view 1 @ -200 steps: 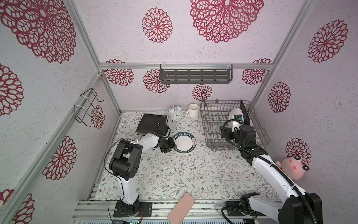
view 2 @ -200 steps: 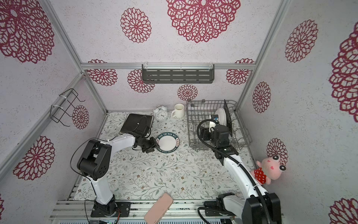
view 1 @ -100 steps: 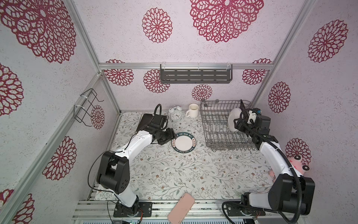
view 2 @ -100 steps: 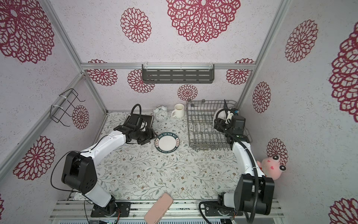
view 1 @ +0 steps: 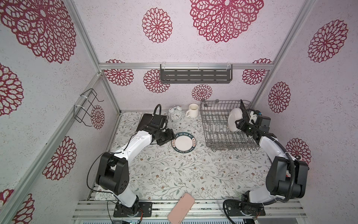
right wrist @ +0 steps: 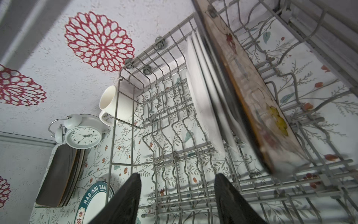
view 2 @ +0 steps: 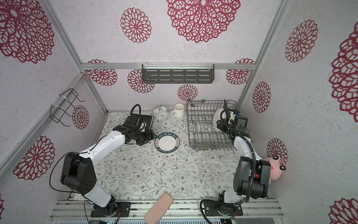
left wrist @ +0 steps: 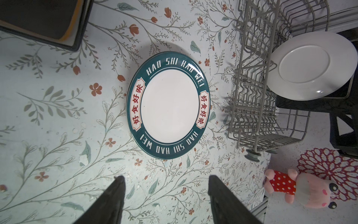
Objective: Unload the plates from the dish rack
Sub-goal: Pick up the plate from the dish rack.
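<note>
Round white plate [view 1: 233, 121] and flower-patterned square plate [right wrist: 249, 93] are standing upright inside the dish rack [view 1: 215, 120], packed close at one end. Blur is hiding whether another white one is sitting between them. Lettered plate [view 1: 183, 143] is lying flat just outside the rack.

Right gripper [right wrist: 177, 174] is hovering over the rack, jaws apart, holding nothing. Left gripper [left wrist: 166, 176] is gaping empty, slightly further from the rack.

Risks:
- jaws pinching two plates at once
- a rim snagging prongs and dragging the rack
- the square plate toppling once unsupported
</note>
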You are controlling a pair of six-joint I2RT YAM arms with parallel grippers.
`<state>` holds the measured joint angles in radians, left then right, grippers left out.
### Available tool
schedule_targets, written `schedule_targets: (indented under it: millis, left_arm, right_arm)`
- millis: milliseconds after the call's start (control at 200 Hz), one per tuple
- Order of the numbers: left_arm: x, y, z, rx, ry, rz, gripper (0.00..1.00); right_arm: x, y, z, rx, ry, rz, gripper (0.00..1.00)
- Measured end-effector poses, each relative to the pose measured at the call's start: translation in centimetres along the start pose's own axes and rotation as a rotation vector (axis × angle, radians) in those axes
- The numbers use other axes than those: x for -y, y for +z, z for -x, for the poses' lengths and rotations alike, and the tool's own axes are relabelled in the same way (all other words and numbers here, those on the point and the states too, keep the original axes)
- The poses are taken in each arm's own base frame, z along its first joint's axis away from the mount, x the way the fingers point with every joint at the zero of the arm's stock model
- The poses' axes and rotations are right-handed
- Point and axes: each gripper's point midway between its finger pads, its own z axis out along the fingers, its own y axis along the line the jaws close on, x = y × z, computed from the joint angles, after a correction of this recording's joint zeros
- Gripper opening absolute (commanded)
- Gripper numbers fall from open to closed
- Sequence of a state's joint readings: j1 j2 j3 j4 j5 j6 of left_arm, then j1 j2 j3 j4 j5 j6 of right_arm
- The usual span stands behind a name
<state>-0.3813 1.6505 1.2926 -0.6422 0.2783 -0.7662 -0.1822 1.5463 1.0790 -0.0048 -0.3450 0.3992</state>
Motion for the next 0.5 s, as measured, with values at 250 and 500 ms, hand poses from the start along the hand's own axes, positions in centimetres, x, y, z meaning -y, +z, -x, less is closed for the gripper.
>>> schedule_targets:
  millis: [250,500]
  left_arm:
    - [-0.2,0.3,0.2,-0.004,-0.006,0.005,0.71]
    - [0.4,1.0,1.3,-0.007,-0.006,0.0,0.72]
  right_arm:
    - [2.0,1.2,-0.5,-0.01,-0.083,-0.086,0.65]
    - [2.5,2.3,-0.8,-0.025,-0.119,-0.095,0.6]
